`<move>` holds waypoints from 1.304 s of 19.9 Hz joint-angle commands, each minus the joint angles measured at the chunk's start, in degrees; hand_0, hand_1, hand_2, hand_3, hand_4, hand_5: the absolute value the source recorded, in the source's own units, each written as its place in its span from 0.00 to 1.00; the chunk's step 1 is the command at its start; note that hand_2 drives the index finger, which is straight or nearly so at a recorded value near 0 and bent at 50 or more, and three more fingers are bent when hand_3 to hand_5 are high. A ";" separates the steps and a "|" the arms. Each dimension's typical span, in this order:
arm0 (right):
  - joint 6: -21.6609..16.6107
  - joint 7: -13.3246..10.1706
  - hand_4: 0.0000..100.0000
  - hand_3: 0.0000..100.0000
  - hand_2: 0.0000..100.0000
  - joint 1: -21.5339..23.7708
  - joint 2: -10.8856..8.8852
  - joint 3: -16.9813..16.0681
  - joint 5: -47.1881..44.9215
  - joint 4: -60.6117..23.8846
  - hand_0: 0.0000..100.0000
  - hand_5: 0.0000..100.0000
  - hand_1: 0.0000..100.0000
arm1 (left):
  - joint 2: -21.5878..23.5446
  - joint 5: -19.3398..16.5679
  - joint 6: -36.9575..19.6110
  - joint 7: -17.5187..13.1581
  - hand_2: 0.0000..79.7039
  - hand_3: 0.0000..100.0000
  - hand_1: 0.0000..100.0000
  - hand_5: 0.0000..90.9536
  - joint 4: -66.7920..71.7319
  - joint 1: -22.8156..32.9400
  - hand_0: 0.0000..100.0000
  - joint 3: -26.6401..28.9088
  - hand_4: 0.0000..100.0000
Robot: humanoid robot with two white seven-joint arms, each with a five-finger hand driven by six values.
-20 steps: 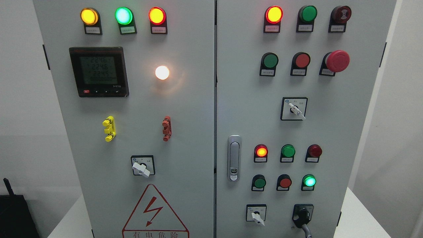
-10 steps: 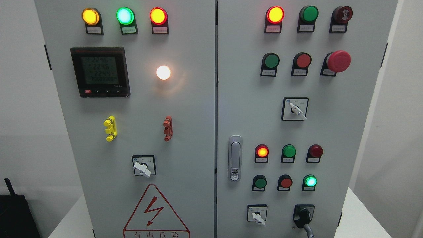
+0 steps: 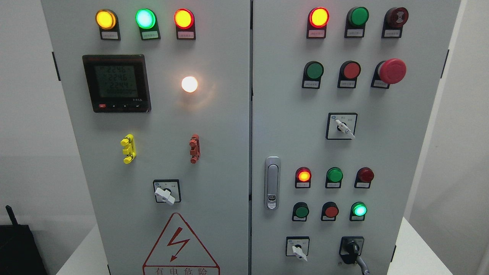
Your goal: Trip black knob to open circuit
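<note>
While only a robot fingertip shows, so grip state can't be told, black knob (image 3: 352, 249) sits at 5 o'clock on cabinet (image 3: 382, 152), handle seemingly pointing down-right. Approach squarely, pinch handle, rotate firmly.

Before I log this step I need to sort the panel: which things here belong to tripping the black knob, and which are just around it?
For the job:
- black knob, bottom right of the right door
- only a robot fingertip is in view

Not part of it:
- white selector switches
- red mushroom button
- digital meter
- door latch
- lit lamps
</note>
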 commanded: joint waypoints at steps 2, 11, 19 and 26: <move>-0.37 1.11 1.00 1.00 0.13 0.12 -0.16 -0.40 0.12 -1.83 0.00 1.00 0.00 | 0.01 0.14 -0.20 -0.02 0.00 0.00 0.39 0.00 0.00 -0.11 0.12 0.14 0.00; -0.37 1.11 1.00 1.00 0.13 0.47 -1.13 -1.37 -0.66 -2.00 0.00 1.00 0.00 | 0.01 0.14 -0.11 -0.02 0.00 0.00 0.39 0.00 0.00 -0.11 0.12 0.14 0.00; -0.54 1.11 1.00 1.00 0.12 4.33 -1.31 -1.46 -0.75 -5.51 0.00 1.00 0.00 | 0.01 0.14 -0.20 -0.02 0.00 0.00 0.39 0.00 0.00 -0.11 0.12 0.14 0.00; -1.33 1.55 1.00 1.00 0.11 11.97 -1.39 -1.46 -0.75 -9.82 0.00 0.98 0.00 | 0.01 0.14 -0.11 -0.02 0.00 0.00 0.39 0.00 0.00 -0.11 0.12 0.14 0.00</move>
